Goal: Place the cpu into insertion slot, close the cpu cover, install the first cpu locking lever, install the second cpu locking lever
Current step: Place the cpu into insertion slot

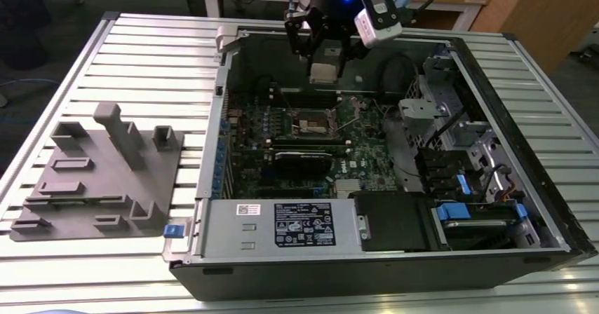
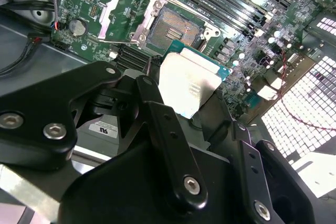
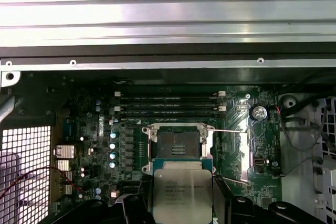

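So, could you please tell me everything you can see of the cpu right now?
The cpu is a small flat square chip with a dull silver-grey metal face, faint print and a thin green edge. The gripper holds it by two opposite sides between dark fingers. It hangs above the board, near the uncovered insertion slot, not yet seated.

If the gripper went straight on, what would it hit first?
Likely the open insertion slot, reached first by the cpu that the gripper holds; depth is unclear, so perhaps the slot's rim.
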{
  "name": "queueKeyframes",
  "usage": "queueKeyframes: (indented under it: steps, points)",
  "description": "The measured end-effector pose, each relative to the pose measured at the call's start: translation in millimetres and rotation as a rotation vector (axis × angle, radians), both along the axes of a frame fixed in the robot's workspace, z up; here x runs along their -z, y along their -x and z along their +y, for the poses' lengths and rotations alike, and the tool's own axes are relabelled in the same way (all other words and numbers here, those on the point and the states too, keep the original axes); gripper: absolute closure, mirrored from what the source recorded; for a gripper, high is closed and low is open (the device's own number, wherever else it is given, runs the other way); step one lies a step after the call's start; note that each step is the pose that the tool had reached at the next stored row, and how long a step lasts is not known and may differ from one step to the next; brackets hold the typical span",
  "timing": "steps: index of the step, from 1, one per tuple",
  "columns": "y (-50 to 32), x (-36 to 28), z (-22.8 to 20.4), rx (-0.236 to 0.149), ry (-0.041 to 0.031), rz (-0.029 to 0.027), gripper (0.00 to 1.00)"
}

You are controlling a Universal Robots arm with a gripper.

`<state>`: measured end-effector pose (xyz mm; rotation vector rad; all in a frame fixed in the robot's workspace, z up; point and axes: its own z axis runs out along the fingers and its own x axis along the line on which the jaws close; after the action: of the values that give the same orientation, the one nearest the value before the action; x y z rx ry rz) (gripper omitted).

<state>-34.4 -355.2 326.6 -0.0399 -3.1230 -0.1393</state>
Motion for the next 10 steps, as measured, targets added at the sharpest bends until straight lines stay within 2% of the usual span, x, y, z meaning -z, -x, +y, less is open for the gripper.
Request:
queueKeyframes:
  steps: [5, 10]
  points:
    - [0.0, 2.8, 0.0, 0.0, -0.0001, 0.0, 0.46]
    - [0.0, 2.8, 0.0, 0.0, 0.0, 0.0, 0.46]
